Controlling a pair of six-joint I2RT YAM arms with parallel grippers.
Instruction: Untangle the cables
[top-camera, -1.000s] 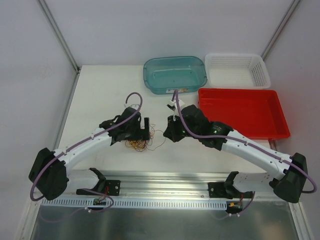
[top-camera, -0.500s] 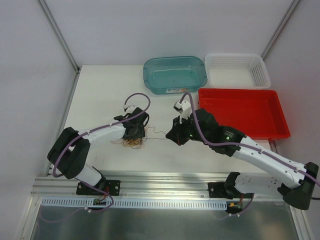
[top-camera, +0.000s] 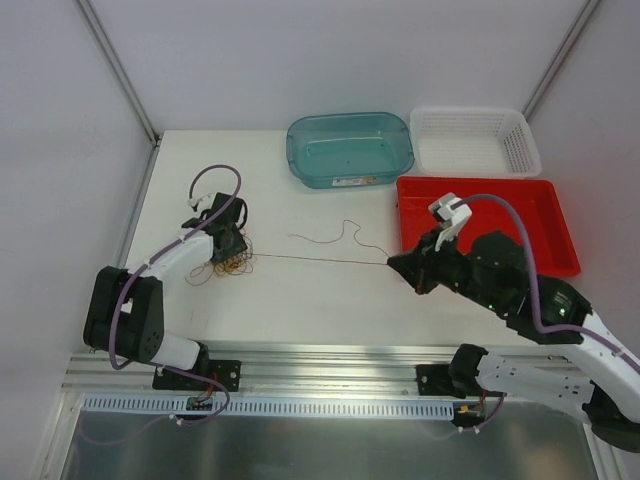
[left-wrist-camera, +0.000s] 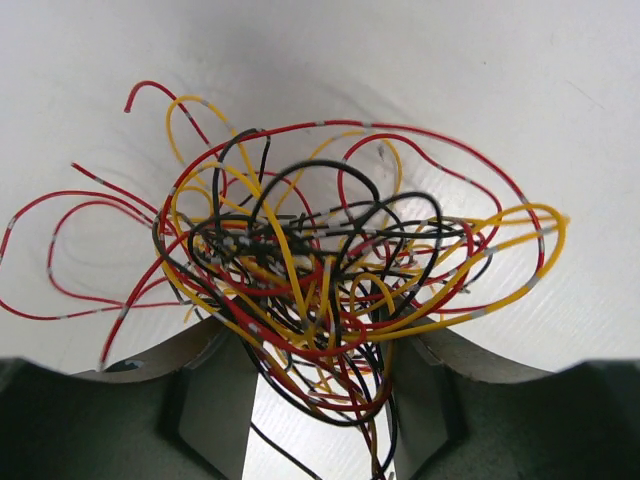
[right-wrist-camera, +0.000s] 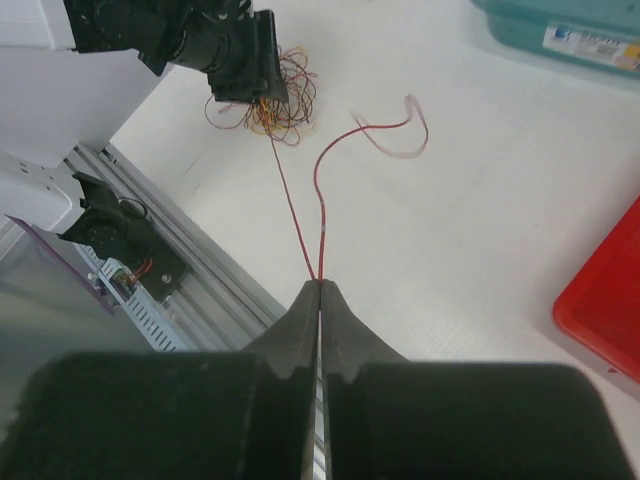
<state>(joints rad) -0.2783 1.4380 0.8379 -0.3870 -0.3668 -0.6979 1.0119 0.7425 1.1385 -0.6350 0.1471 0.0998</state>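
The cables lie as a tangle (top-camera: 225, 266) of thin red, yellow and black wires on the white table at the left. My left gripper (top-camera: 229, 246) is right over it. In the left wrist view the tangle (left-wrist-camera: 320, 260) fills the middle, and the left gripper (left-wrist-camera: 312, 400) stands part open, its lower strands passing between the fingers (left-wrist-camera: 205, 400). One red cable (top-camera: 320, 259) runs taut from the tangle to my right gripper (top-camera: 395, 262), which is shut on it. The right wrist view shows both red strands (right-wrist-camera: 296, 220) meeting at the shut right gripper (right-wrist-camera: 320, 288).
At the back stand a teal bin (top-camera: 349, 118) and a white basket (top-camera: 470, 112). A red tray (top-camera: 500, 235) lies just behind the right arm. A metal rail (top-camera: 320, 362) runs along the near table edge.
The right gripper has pulled far to the right, drawing the red cable out taut. The left arm has moved left with the tangle, and its jaws have narrowed around the wires.
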